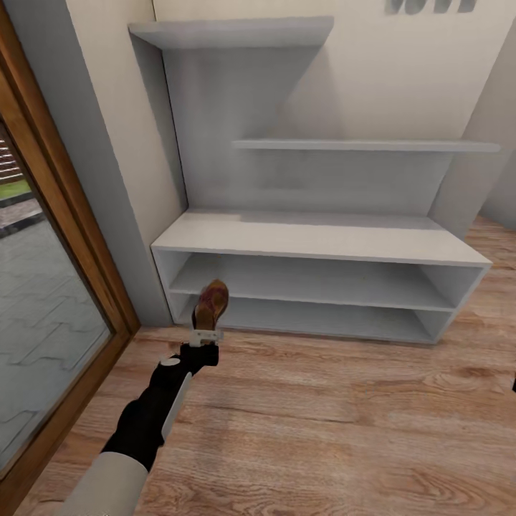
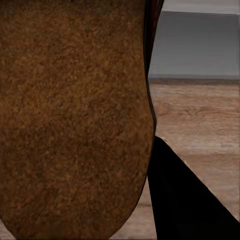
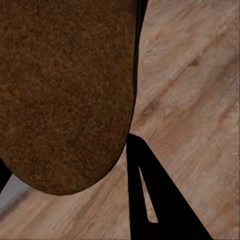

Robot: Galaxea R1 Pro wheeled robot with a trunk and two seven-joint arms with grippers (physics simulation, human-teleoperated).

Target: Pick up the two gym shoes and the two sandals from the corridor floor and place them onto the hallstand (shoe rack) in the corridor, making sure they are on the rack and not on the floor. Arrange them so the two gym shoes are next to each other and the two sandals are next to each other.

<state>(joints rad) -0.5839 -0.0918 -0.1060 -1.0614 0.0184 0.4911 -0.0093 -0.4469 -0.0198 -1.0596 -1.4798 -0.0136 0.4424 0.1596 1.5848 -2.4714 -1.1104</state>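
Sandal (image 1: pixel 211 304) clamped in our left claw (image 1: pixel 206 337), raised above corridor floor (image 1: pixel 344 423). Hallstand (image 1: pixel 315 240) just ahead of claw. Right claw grips second sandal (image 3: pixel 65 95). Step: delivery. Next, we judge: reach forward, lower 1 onto shelf.

- Floor (image 1: pixel 344 423) is light brown wood-grain planks, running right up to the walls.
- Back wall (image 1: pixel 401 79) is plain cream, pretty evenly lit, with soft shadows in the corners.
- There's a grey bit of wall (image 1: pixel 494 143) off to the right side.
- Left side has a big glass door (image 1: pixel 36 337) in a chunky wooden frame (image 1: pixel 93 265).
- Through the glass you can see grey interlocking paving (image 1: pixel 29 315) outside, plus a sliver of green further back.
- Some grey thing (image 1: pixel 430 6) is mounted high on the wall, cut off at the top, can't tell what.
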